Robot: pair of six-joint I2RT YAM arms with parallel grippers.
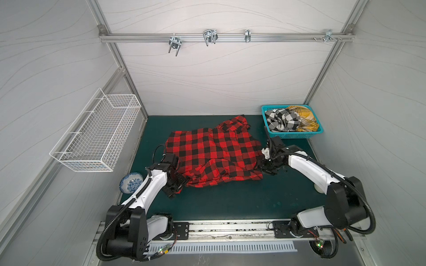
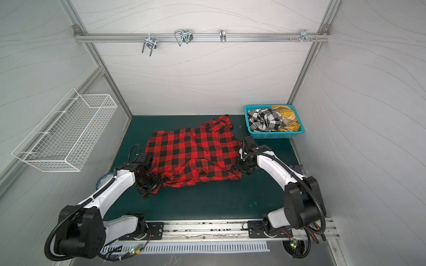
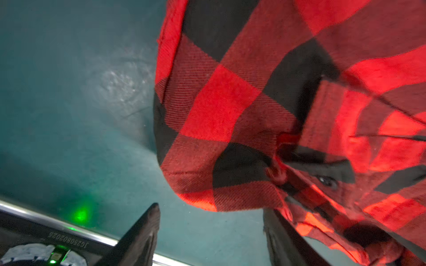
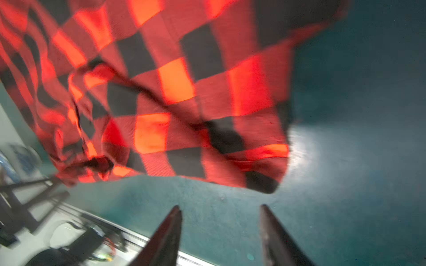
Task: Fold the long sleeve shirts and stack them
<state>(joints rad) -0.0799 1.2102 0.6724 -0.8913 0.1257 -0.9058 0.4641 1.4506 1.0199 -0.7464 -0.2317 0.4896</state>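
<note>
The red-and-black plaid shirt (image 1: 214, 152) (image 2: 193, 152) lies loosely folded on the green mat (image 1: 230, 200), rumpled along its near edge. My left gripper (image 1: 178, 183) (image 3: 212, 215) is at the shirt's near-left corner. It is open, with bare mat between the fingers and cloth (image 3: 230, 103) lying against one finger (image 3: 283, 241). At the near-right corner my right gripper (image 1: 265, 169) (image 4: 220, 207) is open and empty, just clear of the shirt's hem (image 4: 173, 92). A black-and-white check shirt (image 1: 282, 121) and a mustard-yellow plaid shirt (image 1: 306, 119) sit crumpled in a teal basket (image 1: 292, 136).
The teal basket stands at the mat's far right corner. A white wire basket (image 1: 96, 133) hangs on the left wall. A blue-and-white bowl (image 1: 131, 183) sits at the mat's left edge beside the left arm. Metal hooks (image 1: 209, 36) hang on the rear rail.
</note>
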